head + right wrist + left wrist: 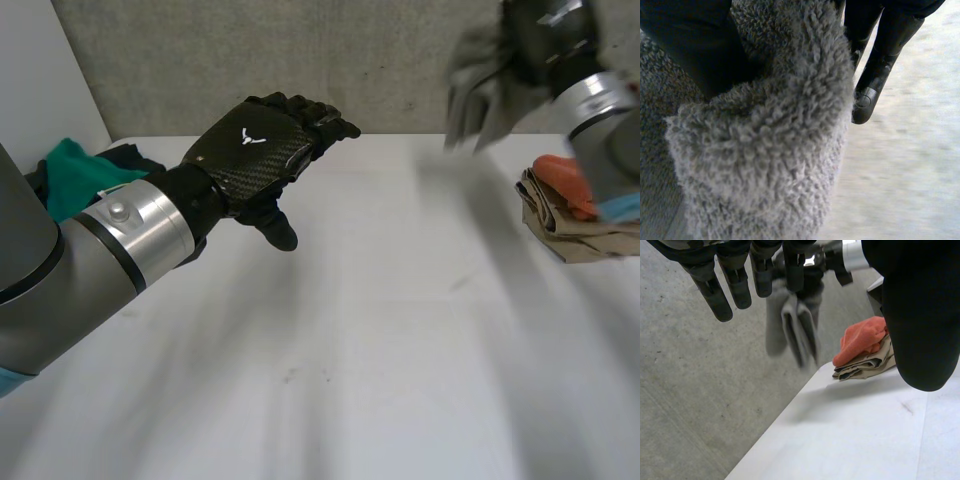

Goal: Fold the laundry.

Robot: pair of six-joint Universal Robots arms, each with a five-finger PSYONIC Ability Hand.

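Aloft, grey towel (pixel 765 150) in right hand (pixel 690 45).

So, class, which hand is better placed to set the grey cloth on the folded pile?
Probably right. The right hand grips the grey cloth, raised near the folded pile; the left hand hangs open and empty, farther away.

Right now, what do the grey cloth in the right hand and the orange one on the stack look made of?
Grey cloth, held in the right hand: thick looped pile, matte, likely terry or fleece. Orange cloth: soft matte fabric, crumpled in rounded folds; weave too small to tell.
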